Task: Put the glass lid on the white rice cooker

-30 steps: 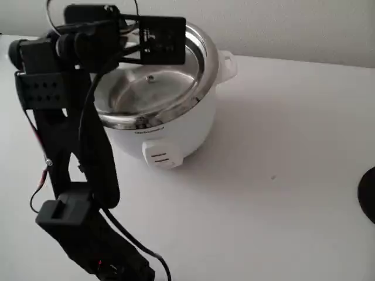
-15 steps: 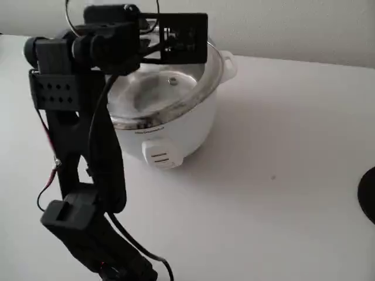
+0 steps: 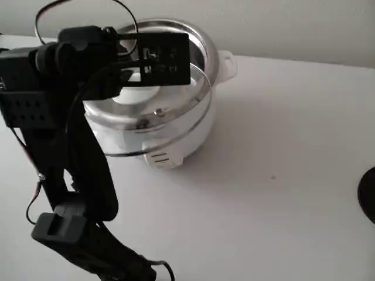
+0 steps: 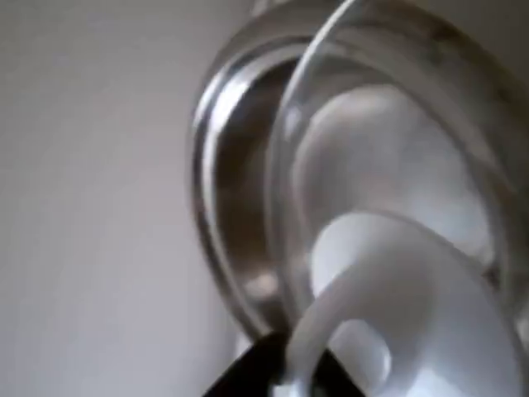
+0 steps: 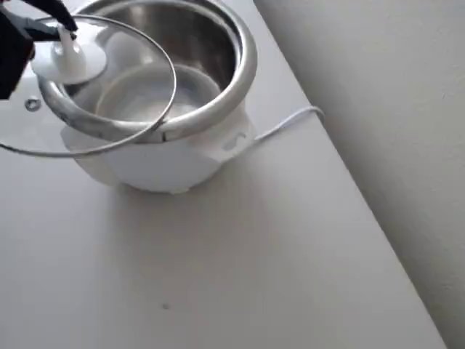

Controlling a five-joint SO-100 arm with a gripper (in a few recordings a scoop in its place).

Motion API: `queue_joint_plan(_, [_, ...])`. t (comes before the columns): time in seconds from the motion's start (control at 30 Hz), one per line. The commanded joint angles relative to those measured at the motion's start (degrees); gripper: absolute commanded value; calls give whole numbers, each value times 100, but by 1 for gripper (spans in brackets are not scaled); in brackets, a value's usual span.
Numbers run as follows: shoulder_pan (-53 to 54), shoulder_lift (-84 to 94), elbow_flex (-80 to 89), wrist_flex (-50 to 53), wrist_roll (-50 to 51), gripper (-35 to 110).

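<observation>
A plain pale wall backs a white table (image 3: 281,193), bare and evenly lit apart from a small dark speck on it. The cooker (image 3: 176,126) stands near the table's back edge by the wall, its steel pot open; a thin white cord (image 5: 287,120) runs from it along the tabletop toward the wall. The black gripper (image 5: 51,29) is clamped on the white knob (image 5: 67,62) of the lid (image 5: 94,120). The lid hangs tilted over the cooker's front rim, partly overlapping the pot, not seated. A dark object (image 3: 368,196) shows at the table's right edge.
</observation>
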Motion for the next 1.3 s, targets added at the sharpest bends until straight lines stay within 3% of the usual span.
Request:
queue_joint_plan(0.0, [-149, 765, -483, -1046, 79, 0])
queue_joint_plan(0.2, [-624, 571, -483, -1582, 466, 0])
queue_joint_plan(0.73, [-431, -422, -483, -2681, 580, 0])
queue_joint_plan(1.27, [-26, -1213, -492, -2944, 422, 0])
